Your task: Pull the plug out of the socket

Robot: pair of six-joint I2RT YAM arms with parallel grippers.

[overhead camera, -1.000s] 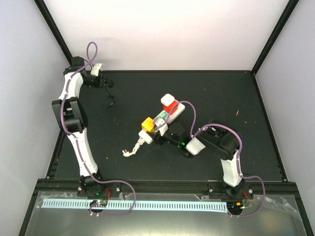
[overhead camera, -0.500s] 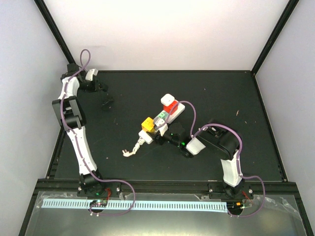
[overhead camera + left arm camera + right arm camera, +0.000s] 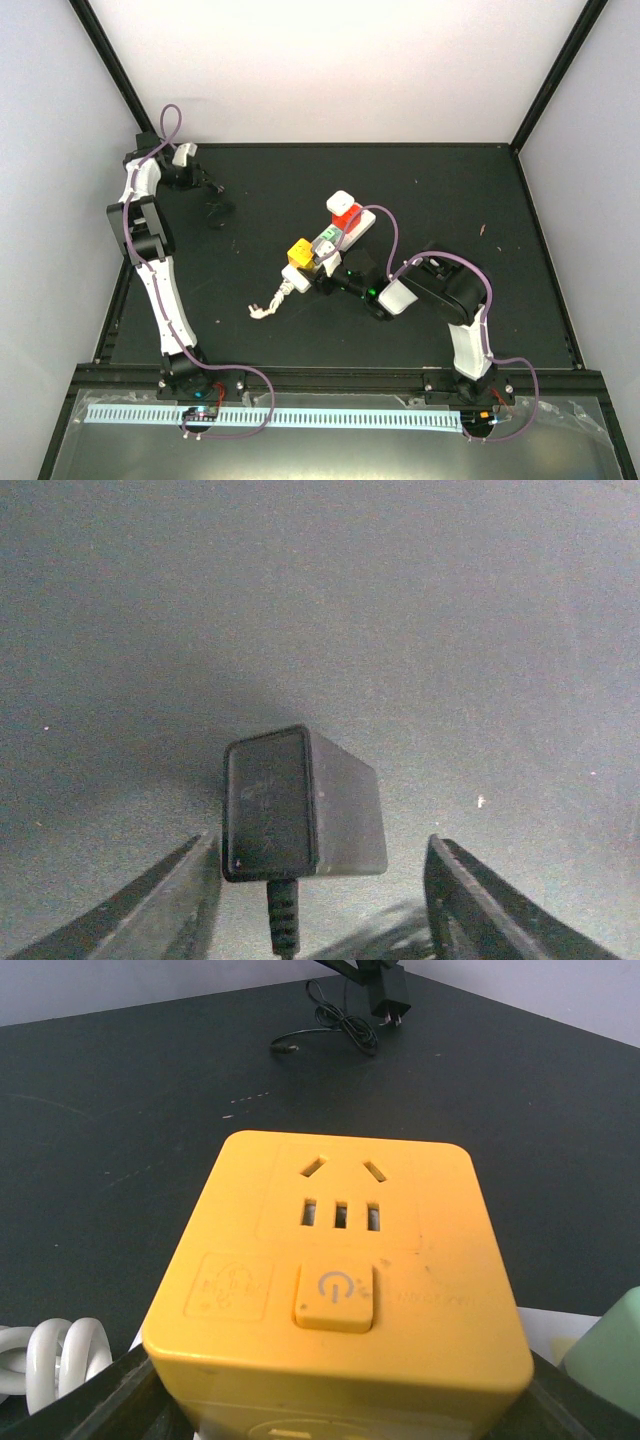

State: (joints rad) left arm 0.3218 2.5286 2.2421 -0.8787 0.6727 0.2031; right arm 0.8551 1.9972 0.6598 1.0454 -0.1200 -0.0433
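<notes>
The black plug is a small adapter lying on the black table between my left gripper's open fingers, its cord trailing toward the wrist. From above it lies at the far left, just beyond the left gripper. The socket is a white power strip in the middle of the table, carrying a yellow block, a green-white one and a red-white one. My right gripper is shut on the strip's yellow end. The plug is far from the strip.
The strip's short white coiled cord stub lies on the table to its near left, also in the right wrist view. A black frame post and the table's left edge stand close behind the left arm.
</notes>
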